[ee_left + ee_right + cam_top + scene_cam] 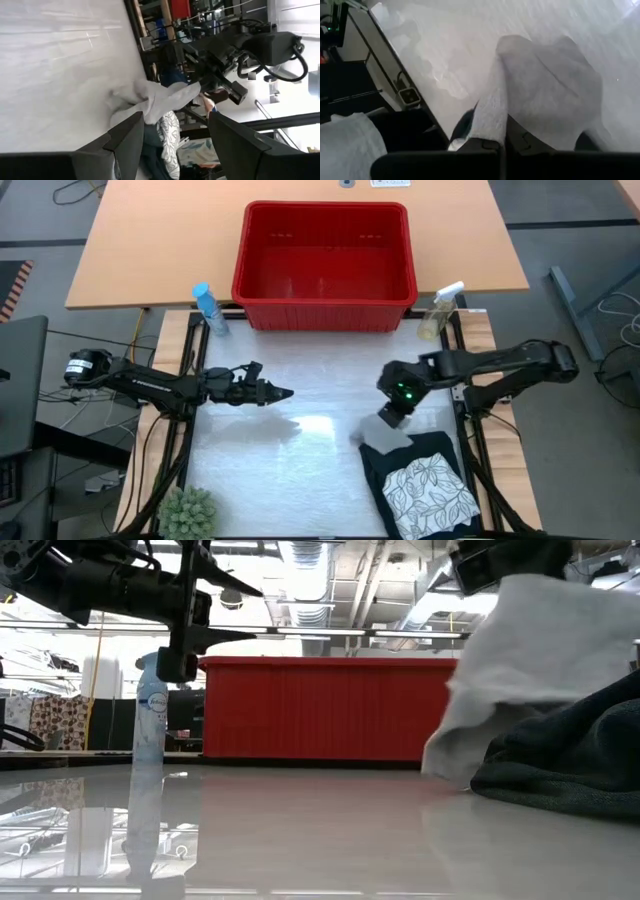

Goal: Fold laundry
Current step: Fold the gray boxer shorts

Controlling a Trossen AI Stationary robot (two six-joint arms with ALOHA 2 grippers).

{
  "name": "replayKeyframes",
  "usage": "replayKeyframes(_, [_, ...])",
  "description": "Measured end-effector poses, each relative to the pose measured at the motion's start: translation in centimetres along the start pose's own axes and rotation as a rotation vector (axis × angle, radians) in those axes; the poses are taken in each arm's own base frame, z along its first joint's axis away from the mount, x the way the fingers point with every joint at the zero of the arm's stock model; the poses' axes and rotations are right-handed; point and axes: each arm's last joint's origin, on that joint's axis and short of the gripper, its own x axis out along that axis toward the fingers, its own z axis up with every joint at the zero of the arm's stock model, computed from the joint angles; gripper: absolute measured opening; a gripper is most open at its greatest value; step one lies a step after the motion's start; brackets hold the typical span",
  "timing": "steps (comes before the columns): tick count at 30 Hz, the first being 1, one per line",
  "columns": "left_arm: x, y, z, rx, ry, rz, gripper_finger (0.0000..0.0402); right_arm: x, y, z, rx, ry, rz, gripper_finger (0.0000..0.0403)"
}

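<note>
The small grey cloth hangs from my right gripper over the table's right half, just beyond the far left corner of the folded dark jeans. The white leaf-print cloth lies folded on top of the jeans. In the low view the grey cloth drapes down beside the jeans. My left gripper is open and empty above the table's left-centre, pointing right; its wrist view looks between its fingers at the grey cloth. My right gripper pinches a raised fold of the grey cloth between its two fingers, coming from above and pointing down. The cloth hangs slack below the fingers. Its lower end rests on the table beside the jeans.
A red plastic basket stands at the table's far edge. A blue spray bottle is at its left and a clear one at its right. A green plant sits at the near left corner. Bare white tabletop lies between the arms.
</note>
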Motion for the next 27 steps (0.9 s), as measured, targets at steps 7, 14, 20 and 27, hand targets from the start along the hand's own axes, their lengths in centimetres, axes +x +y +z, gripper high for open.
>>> replayKeyframes(7, [0.0, 0.3, 0.0, 0.013, 0.0, 0.032, 0.021, 1.4, -0.8, 1.3, -0.017, -0.022, -0.061, 0.0017])
replayKeyframes(14, [0.0, 0.8, -0.2, 0.015, 0.032, 0.082, 0.021, 6.6, -3.6, 7.5, -0.09, -0.079, -0.085, 0.0017])
replayKeyframes(20, [0.0, 0.9, -0.3, 0.02, 0.05, 0.085, 0.021, 9.5, -6.8, 12.7, -0.053, -0.099, 0.012, 0.002])
replayKeyframes(27, [0.0, 0.9, -0.3, 0.024, 0.052, 0.085, 0.021, 9.6, -8.0, 16.2, -0.172, -0.119, -0.001, 0.009])
